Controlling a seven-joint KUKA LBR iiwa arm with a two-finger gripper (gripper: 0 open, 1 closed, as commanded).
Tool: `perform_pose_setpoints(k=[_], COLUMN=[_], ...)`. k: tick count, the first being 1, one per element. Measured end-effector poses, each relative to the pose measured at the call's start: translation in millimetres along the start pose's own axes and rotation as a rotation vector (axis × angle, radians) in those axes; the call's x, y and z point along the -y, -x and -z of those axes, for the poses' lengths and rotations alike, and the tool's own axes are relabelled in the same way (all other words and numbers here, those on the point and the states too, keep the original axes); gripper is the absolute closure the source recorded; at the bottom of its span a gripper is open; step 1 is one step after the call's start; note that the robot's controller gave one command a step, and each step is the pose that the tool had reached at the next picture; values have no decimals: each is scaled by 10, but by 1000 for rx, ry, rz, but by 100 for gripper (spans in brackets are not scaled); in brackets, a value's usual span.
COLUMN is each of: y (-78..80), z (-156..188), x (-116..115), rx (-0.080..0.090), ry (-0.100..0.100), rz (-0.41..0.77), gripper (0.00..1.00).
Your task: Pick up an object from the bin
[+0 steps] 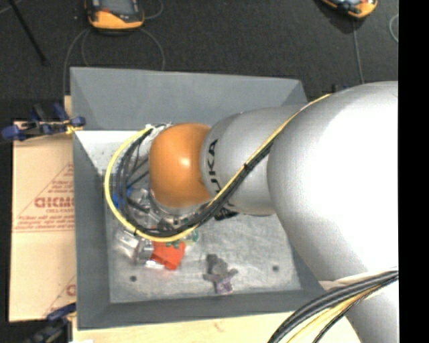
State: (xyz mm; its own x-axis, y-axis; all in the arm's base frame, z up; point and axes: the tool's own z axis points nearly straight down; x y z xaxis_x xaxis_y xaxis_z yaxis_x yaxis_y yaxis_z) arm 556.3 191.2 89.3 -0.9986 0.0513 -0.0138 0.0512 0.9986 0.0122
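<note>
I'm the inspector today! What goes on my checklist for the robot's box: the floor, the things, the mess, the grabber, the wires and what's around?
surface: grey speckled bin floor, bare on the right.
job's things: red blocky thing at the front left; clear and silver thing just left of it; grey and purple thing lying apart to the right.
clutter: nothing seen.
grippers: gripper low over the red blocky thing, mostly hidden beneath the orange wrist cover.
cables: yellow cable loops round the wrist.
surroundings: orange and black device on the dark floor behind the bin.
</note>
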Motion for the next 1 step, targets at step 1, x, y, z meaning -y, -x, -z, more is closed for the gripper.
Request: perform_pose_setpoints(k=[1], y=[-11], z=[9], x=[2], rx=[-3], ry=[-3], rz=[-1], gripper=[100])
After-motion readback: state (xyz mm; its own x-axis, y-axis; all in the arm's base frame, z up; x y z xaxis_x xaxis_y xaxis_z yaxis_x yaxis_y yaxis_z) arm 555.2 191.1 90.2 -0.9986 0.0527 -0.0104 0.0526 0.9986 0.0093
